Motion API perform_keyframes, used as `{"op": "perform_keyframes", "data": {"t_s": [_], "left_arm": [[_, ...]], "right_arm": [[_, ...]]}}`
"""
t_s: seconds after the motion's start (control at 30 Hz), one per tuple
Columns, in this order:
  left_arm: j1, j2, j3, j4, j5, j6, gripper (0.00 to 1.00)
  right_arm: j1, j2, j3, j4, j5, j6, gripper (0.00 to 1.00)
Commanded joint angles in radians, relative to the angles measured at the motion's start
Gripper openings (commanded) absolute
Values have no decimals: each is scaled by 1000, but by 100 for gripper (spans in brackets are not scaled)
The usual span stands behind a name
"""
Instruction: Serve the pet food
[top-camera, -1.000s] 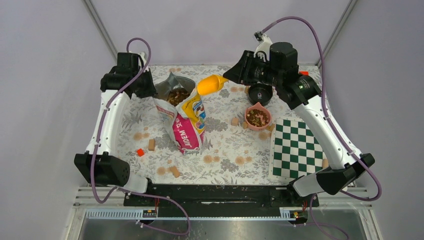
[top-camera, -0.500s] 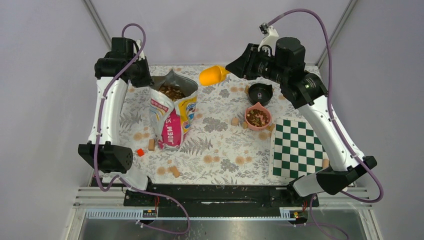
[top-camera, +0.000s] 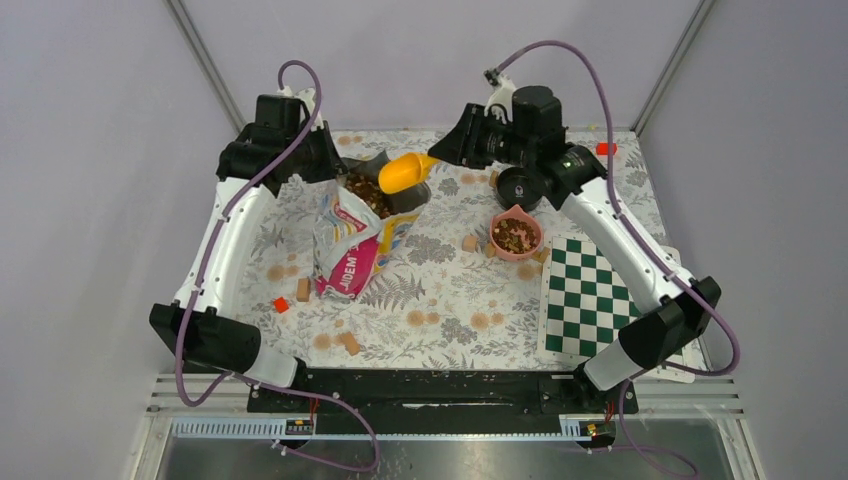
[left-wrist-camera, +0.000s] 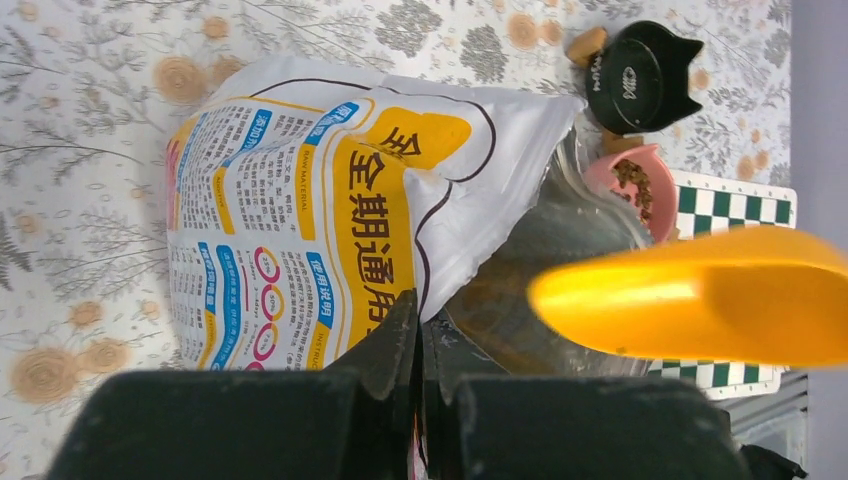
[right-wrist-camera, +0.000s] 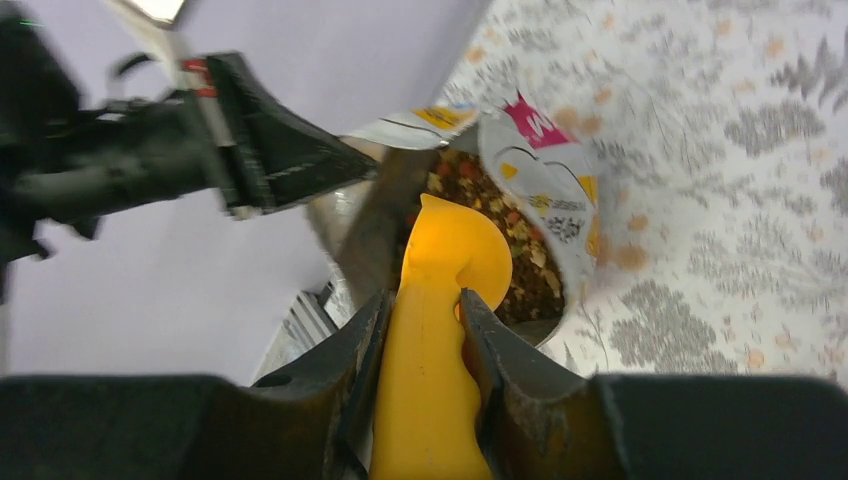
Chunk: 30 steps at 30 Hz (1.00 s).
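- The left tool (left-wrist-camera: 418, 335) is pinching the rim of the bag (top-camera: 350, 250), its jaws pressed together on the foil, and is holding the bag upright with its mouth open
- The right tool (right-wrist-camera: 425, 300) is clamping the handle of the yellow scoop (top-camera: 405, 172), with the jaws standing partly apart around it
- The scoop's bowl is above the bag's mouth, over the pet food (top-camera: 365, 192) inside
- More pet food is sitting in the pink bowl (top-camera: 516, 257), to the right of the bag on the worktop (top-camera: 450, 300)
- A black bowl (top-camera: 520, 187) is standing just behind the pink one
- A checkerboard (top-camera: 590, 300) is lying in front of them
- Wooden cubes (top-camera: 303, 289) are lying scattered around the bag
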<state>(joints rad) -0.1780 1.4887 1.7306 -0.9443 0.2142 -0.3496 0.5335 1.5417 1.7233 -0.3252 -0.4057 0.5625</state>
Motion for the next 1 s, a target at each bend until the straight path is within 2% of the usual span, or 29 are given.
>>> {"op": "perform_keyframes", "data": {"t_s": [0.0, 0.2, 0.47, 0.57, 0.73, 0.97], "left_arm": [[-72, -88, -14, 186, 101, -76, 0], [-155, -50, -29, 194, 89, -120, 0], [-291, -44, -140, 231, -104, -240, 0], [-338, -36, -174, 265, -116, -261, 0], [-384, 39, -144, 265, -78, -278, 0], [-387, 133, -29, 236, -76, -283, 0]], "right_arm": [[12, 14, -81, 44, 27, 2, 0], [9, -3, -213, -35, 232, -33, 0], [-6, -12, -430, 4, 342, -12, 0], [-6, -7, -486, 54, 331, -14, 0], [-7, 19, -546, 140, 243, 7, 0], [-16, 110, -598, 300, 44, 159, 0]]}}
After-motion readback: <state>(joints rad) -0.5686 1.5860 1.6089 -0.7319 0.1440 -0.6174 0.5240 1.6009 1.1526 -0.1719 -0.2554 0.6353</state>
